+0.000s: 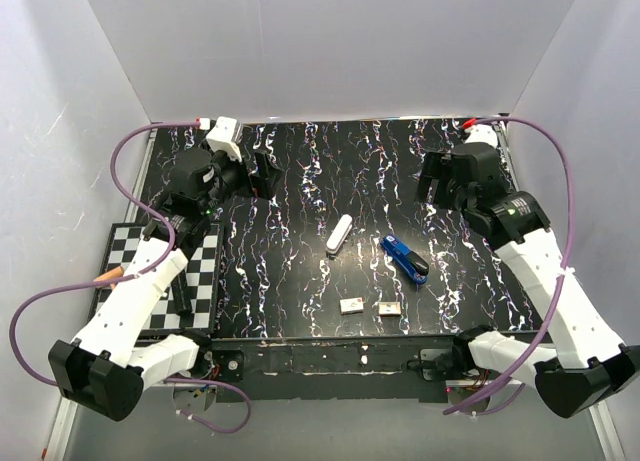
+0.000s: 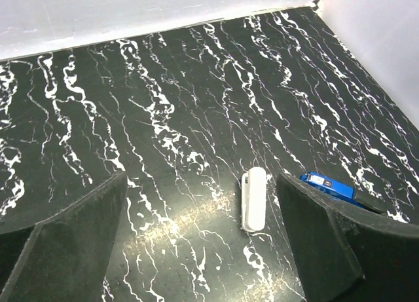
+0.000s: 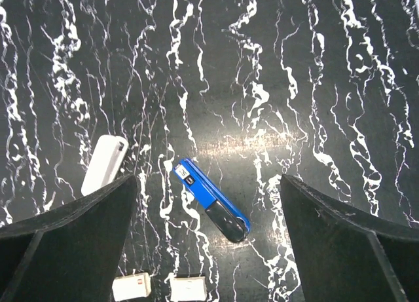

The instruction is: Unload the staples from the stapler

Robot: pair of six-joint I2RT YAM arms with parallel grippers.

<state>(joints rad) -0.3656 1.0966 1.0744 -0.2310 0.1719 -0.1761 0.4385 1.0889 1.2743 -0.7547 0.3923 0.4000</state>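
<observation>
two small white boxes (image 1: 352, 305) (image 1: 388, 308) side by side near front edge | blue and black plastic stapler (image 1: 405, 259) flat on black white-veined tabletop (image 1: 290, 281), centre-right | white oblong plastic case (image 1: 339, 233) just beyond, leftward | left fingers (image 2: 72, 243), right fingers (image 3: 72, 230) spread wide, empty, farther back

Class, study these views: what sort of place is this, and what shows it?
Probably a robot test cell: white walls box in a marbled table, a left arm and right arm stand at its near edge, and a blue stapler lies on it.
</observation>
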